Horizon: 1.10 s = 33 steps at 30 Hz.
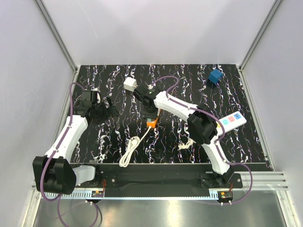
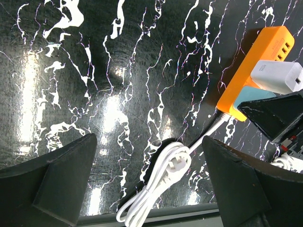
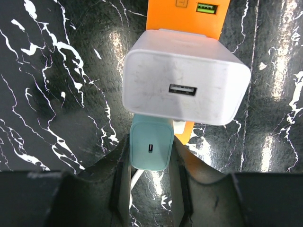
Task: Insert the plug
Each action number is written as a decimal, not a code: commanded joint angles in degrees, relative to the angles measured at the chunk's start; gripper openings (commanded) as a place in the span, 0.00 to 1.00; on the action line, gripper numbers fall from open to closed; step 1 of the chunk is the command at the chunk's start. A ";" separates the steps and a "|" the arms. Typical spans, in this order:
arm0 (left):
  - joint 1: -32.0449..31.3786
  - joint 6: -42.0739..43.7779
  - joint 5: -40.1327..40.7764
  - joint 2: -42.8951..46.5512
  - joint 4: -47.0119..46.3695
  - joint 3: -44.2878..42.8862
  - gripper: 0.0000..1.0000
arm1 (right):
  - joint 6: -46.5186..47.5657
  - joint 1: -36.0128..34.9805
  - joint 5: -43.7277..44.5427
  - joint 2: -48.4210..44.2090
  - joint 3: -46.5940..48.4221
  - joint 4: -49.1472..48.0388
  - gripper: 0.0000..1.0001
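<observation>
The solid-blue cube plug sits on the table at the far right, with no gripper near it. The white power strip lies at the right, partly under the right arm. My right gripper is at the orange power strip; in the right wrist view its fingers press both sides of a teal adapter plugged into that strip, below a large white USB adapter. My left gripper hangs open and empty over bare table.
A coiled white cable runs from the orange strip toward the near edge and shows between the left fingers. A small white cube adapter stands at the back middle. A small white cord bundle lies beside the right arm.
</observation>
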<state>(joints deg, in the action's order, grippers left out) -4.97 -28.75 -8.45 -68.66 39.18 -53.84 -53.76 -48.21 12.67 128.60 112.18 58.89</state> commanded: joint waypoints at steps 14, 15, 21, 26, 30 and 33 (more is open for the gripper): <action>0.58 0.63 2.03 2.31 -0.86 0.41 0.99 | 4.45 0.31 -6.07 7.72 -0.12 1.66 0.00; 0.58 0.63 2.03 2.39 -0.77 0.41 0.99 | 4.62 0.31 -6.25 7.72 -0.12 1.32 0.00; 0.58 0.10 4.22 4.85 -0.86 0.23 0.99 | 6.20 0.74 -6.34 9.04 2.16 -0.80 0.00; 0.58 -0.07 6.42 6.52 -0.86 0.49 0.99 | 7.61 3.81 -4.32 11.58 7.25 -0.80 0.00; 0.58 -0.16 6.87 6.88 -0.77 0.41 0.99 | 10.95 6.10 -2.56 13.87 12.35 -0.80 0.00; 0.58 0.10 6.08 6.88 -0.86 0.41 0.99 | 13.06 8.73 -2.38 16.94 17.53 -0.10 0.00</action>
<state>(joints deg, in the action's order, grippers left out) -4.75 -28.84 -3.36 -62.74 39.42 -53.84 -44.45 -44.03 7.40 137.64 127.68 63.37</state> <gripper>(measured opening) 0.987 0.366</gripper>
